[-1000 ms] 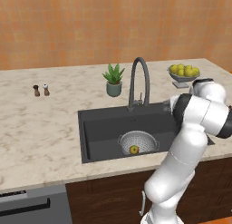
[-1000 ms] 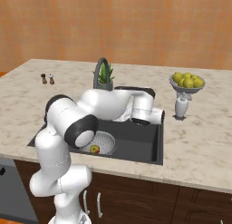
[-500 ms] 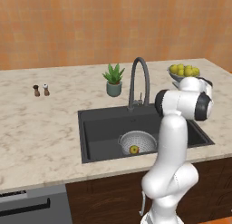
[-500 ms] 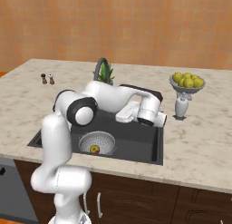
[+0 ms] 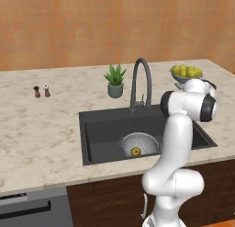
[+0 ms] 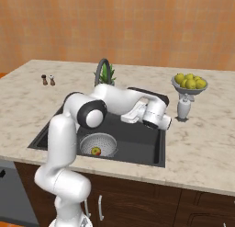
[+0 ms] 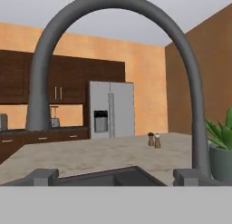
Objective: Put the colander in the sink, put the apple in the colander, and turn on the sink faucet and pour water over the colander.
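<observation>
While its two fingertips stand wide apart with nothing between them, the gripper looks level through the high arch of the faucet, close in front of it. Beyond the arch, two small shakers stand on the counter, and a potted plant sits beside the faucet's upright. From the base cameras, the colander sits upright on the floor of the black sink, with the apple inside it. A footed fruit bowl of yellow-green fruit stands on the counter to the sink's right.
</observation>
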Available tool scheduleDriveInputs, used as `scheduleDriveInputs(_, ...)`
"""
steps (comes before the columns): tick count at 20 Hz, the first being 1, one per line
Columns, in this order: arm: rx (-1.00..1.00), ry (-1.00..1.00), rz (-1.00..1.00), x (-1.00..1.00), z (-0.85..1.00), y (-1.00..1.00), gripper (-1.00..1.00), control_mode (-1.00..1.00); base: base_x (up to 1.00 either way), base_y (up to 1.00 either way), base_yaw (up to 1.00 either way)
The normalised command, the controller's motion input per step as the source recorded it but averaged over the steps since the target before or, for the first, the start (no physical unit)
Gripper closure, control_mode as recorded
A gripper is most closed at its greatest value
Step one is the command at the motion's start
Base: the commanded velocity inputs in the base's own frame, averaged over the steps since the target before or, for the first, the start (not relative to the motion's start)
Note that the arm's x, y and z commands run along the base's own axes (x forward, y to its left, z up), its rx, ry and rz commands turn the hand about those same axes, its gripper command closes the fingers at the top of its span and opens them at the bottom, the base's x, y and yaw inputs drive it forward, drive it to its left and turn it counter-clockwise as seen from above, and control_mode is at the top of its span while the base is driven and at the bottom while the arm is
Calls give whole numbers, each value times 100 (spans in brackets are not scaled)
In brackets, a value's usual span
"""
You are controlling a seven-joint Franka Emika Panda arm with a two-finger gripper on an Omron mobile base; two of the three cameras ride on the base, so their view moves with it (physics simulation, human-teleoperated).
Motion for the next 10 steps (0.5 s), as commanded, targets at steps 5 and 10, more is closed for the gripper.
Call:
scheduleDriveInputs(5,-6,-1,-24,14,1,30,-100,-100,0,0,0)
scheduleDriveInputs(10,-12,-1,-16,17,11,18,-100,-100,0,0,0)
